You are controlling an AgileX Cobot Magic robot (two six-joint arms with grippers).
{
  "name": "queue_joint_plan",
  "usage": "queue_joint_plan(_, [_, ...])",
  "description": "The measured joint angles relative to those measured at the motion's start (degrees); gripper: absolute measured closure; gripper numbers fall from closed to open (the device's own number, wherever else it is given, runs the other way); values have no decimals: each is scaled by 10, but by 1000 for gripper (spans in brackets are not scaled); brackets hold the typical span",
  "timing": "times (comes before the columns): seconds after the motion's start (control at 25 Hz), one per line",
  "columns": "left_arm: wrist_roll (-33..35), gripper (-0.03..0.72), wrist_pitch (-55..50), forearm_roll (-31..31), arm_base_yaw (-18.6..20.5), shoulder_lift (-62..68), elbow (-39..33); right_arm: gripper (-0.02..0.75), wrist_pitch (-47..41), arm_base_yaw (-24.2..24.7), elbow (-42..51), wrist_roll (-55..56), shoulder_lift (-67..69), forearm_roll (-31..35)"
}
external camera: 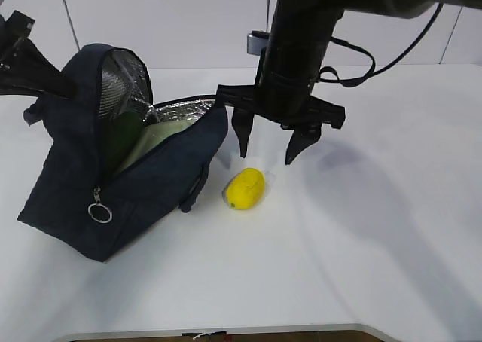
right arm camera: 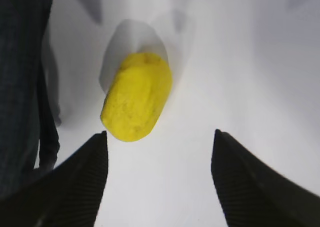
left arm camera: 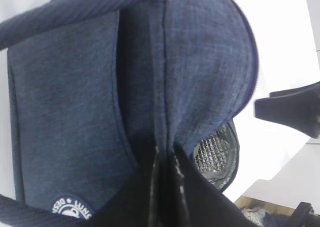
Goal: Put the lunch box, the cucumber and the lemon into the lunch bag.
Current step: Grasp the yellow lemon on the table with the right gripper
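One lemon is left outside, lying on the white table just beside the lunch bag, nearest of the loose things to the camera in the exterior view; it is not touched by anything. Above and slightly behind it the right gripper is held with its fingers spread wide and empty, pointing down, and in the right wrist view the lemon is seen ahead of the two dark fingertips rather than squarely between them. One lunch bag is counted, unzipped and propped open, its ring pull hanging at the near end. Inside the mouth, one pale green surface, judged to be the lid of the lunch box, and one dark green shape beside it, judged to be the cucumber, are partly seen against the silver lining, so two of the three things are judged already packed. Farthest back, at the upper left, the left gripper is seen with its fingers pressed together on the bag's fabric, pinching the rim so that the opening is kept raised. Two grippers are counted in all. What is left, by this reading, is for the lemon to be grasped, carried over the open mouth and released inside.
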State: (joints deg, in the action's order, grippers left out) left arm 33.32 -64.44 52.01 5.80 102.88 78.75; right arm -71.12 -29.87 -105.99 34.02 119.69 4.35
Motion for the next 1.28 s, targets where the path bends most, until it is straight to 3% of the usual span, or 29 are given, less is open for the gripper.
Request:
queue_joint_plan(0.52, [-1,703,0,0,0,0,0,225,44,0,0,139,31,1])
queue_joint_plan(1.28, [-1,703,0,0,0,0,0,225,73,0,0,147,77,20])
